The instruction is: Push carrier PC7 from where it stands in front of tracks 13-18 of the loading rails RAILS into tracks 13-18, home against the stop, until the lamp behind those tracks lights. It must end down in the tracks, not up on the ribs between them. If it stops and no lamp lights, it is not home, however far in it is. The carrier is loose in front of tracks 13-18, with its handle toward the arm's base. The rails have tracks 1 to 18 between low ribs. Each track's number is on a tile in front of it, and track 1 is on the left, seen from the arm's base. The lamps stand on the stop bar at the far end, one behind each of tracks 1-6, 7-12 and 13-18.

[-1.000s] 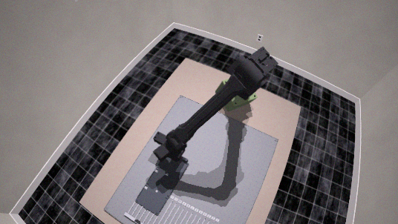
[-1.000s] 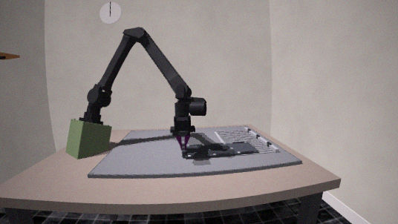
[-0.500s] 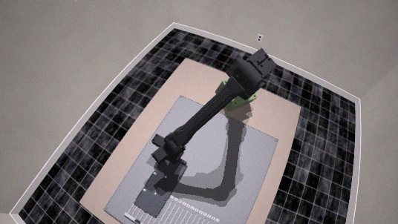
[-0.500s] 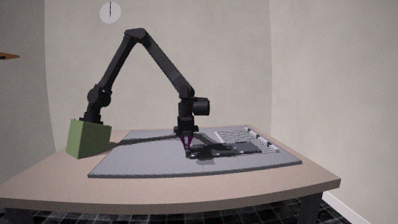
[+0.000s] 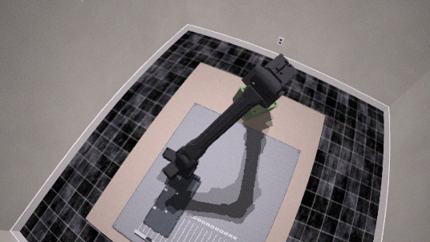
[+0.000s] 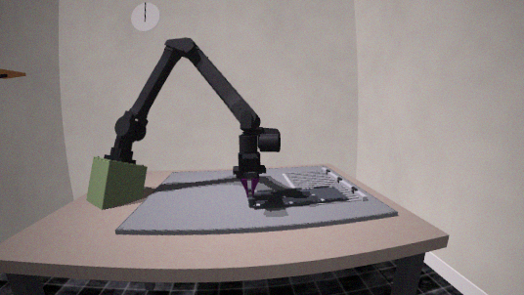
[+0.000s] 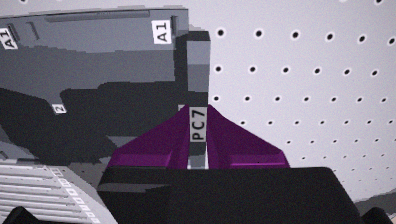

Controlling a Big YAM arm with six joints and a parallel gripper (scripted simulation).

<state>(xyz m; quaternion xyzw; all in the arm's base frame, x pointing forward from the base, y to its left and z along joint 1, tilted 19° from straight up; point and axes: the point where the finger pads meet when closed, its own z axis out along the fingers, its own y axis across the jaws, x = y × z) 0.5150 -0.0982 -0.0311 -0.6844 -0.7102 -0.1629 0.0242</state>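
Observation:
Carrier PC7 (image 7: 95,55) is a flat dark grey plate with white A1 tags. Its narrow handle (image 7: 198,125) carries the label PC7 and points back at my wrist. My gripper (image 7: 198,111), with purple fingers, is shut on this handle. In the top view the gripper (image 5: 176,197) is low over the mat and the carrier (image 5: 162,218) lies over the image-left end of the rails (image 5: 196,230). In the exterior view the carrier (image 6: 313,195) reaches from the gripper (image 6: 251,190) onto the rails (image 6: 313,178). I cannot tell whether it sits down in the tracks or on the ribs.
The stop bar (image 6: 344,186) closes the far end of the rails; its small lamps look dark. White number tiles (image 5: 212,227) line the rails' front. The grey dotted mat (image 6: 205,205) covers the table. The green base block (image 6: 116,182) stands at the far end.

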